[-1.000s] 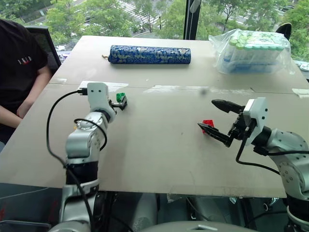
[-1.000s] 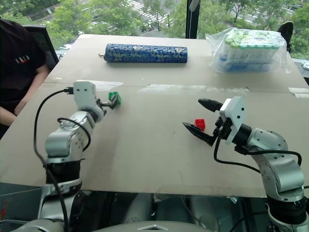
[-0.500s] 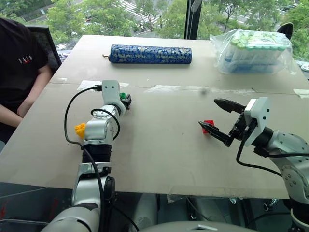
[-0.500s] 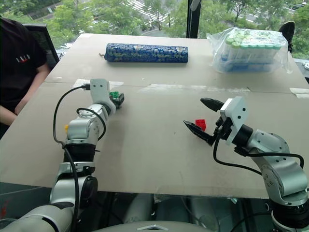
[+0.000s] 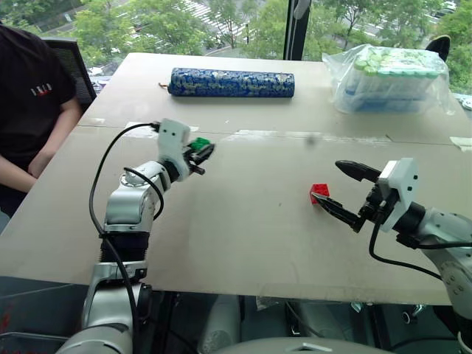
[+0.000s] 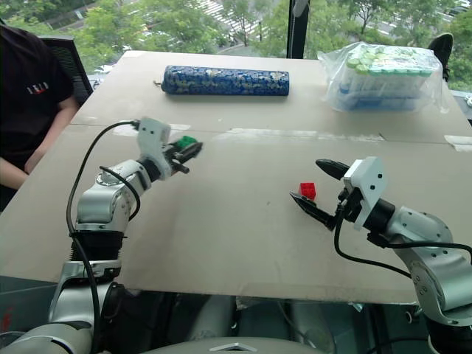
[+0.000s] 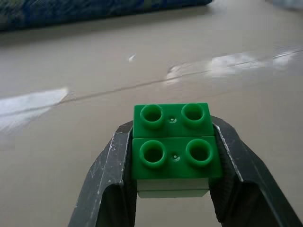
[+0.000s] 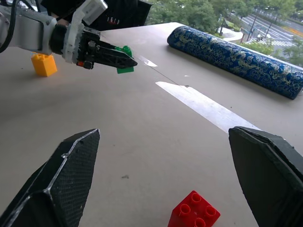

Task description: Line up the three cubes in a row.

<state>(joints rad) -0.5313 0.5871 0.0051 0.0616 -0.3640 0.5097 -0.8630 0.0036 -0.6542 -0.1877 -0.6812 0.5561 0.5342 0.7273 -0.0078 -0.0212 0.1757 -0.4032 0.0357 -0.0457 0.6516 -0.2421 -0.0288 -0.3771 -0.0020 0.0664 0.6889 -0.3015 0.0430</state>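
While the left end effector (image 5: 200, 153) clamps the half-hidden green cube (image 7: 174, 147), the right end effector (image 5: 344, 193) gapes beside the red cube (image 5: 318, 192)

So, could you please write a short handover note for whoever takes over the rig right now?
Left gripper: shut on the green cube, held clear of the table.
Right gripper: open, holding nothing, its fingers either side of the red cube without touching it.
Red cube: on the table, studs up.
Yellow cube: on the table behind the left arm, seen from the right wrist view.
Done: green cube picked up.
Left: no row yet; the three cubes lie well apart. Set the green one down, then bring the other two into line with it.
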